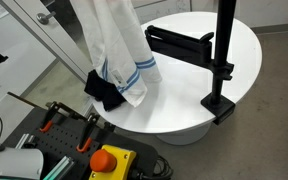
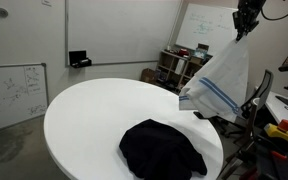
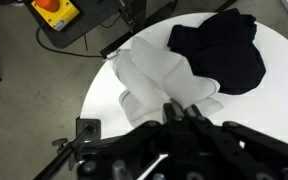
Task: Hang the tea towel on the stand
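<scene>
The gripper [image 2: 243,30], pinching the towel [image 2: 221,80] by one edge, should carry it above the stand [image 1: 222,55] (hem clear) before draping.

White towel [image 2: 219,80] with blue stripes near the lower edge. Plain black cloth [image 2: 162,148] on a white table [image 2: 84,115]. Black stand [image 1: 222,60] at the table's right side. Black gripper [image 2: 244,30]. Red button [image 1: 105,157] on a yellow box [image 1: 125,159], near left. Grey floor [image 1: 279,100].
</scene>
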